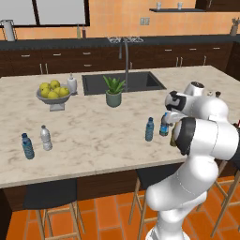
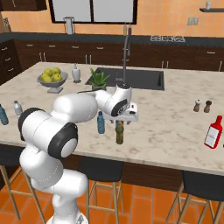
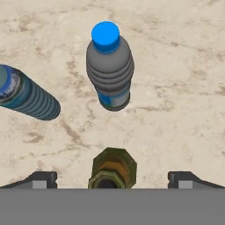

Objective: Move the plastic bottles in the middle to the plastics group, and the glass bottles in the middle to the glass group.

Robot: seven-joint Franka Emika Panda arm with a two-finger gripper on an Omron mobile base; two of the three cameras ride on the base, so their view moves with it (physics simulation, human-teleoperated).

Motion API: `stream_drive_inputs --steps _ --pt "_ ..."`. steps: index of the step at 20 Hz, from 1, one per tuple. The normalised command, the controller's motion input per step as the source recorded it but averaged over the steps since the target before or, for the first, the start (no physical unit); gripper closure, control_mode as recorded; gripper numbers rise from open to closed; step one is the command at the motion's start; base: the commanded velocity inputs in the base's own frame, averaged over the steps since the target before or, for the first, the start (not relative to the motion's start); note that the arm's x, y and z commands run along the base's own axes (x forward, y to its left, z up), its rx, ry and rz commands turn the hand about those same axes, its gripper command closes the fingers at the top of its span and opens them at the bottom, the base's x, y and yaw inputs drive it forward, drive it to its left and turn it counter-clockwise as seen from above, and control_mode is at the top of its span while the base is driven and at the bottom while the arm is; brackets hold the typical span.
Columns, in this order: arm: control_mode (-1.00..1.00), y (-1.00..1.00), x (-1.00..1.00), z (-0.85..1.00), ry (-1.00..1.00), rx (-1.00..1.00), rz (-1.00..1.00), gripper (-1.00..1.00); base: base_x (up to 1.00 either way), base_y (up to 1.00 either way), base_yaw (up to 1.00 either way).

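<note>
Olive-green glass bottle (image 3: 113, 169) stands upright between the spread end effector (image 3: 112, 179) fingers.

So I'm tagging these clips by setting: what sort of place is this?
A home-style kitchen, rendered rather than real. A marble-look island counter holds a built-in sink with a tall faucet, dark cabinets line the back wall, and a bowl of lemons sits out.
</note>
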Motion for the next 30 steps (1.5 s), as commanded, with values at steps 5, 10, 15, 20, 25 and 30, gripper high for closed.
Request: stream_drive_inputs --steps 5,10,15,20,25,30 --pt "-1.00 0.00 0.00 -0.14 -0.10 0.01 0.00 -1.00 0.00 0.00 0.00" --pt "-1.00 0.00 0.00 -0.10 -0.10 0.04 0.00 -1.00 0.00 0.00 0.00" --pt "-1.00 0.00 0.00 -0.10 -0.04 0.05 0.00 1.00 0.00 0.00 0.00" --pt "-1.00 -0.01 0.00 -0.08 -0.02 0.01 0.00 1.00 0.00 0.00 0.00" --pt "-1.00 -0.29 -0.15 -0.02 -0.02 0.04 0.00 1.00 0.00 0.00 0.00" --pt "-1.00 -0.44 -0.24 0.17 0.00 0.04 -0.05 1.00 0.00 0.00 0.00"
